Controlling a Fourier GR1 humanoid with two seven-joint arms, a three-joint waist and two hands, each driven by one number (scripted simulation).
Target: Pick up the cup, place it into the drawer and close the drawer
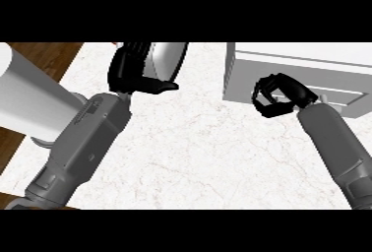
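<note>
- The left hand (134, 69) curls its black fingers round the cup (166, 60), a pale grey vessel tipped on its side near the far edge of the desk (196, 157), its rim pointing away from the forearm.
- The cup sits in the hand at the upper left of the head view, well apart from the drawer; whether it is raised off the desk or touching it cannot be told.
- The right hand (280, 96) shows at the upper right with its fingers curled and nothing between them, just in front of the drawer unit (291, 74); whether it touches the front cannot be told.
- The drawer unit, a light grey box, stands on the marbled desk at the far right; a drawer front (341, 98) shows beside the right hand, and how far it stands open cannot be told from this angle.
- The step in hand appears to be carrying the cup to the drawer, with placing and closing yet to come.
- To do it well, the left hand would best lift the cup clear of the desk before crossing, keep the curl round its wall, and bring it over the drawer's opening.
- The right hand lies close to that path; it would do well to stand clear until the cup is set down, then push the front shut.
- A large white cylinder (29, 93) stands at the left edge, beside the left forearm, with brown floor (44, 54) beyond the desk.
</note>
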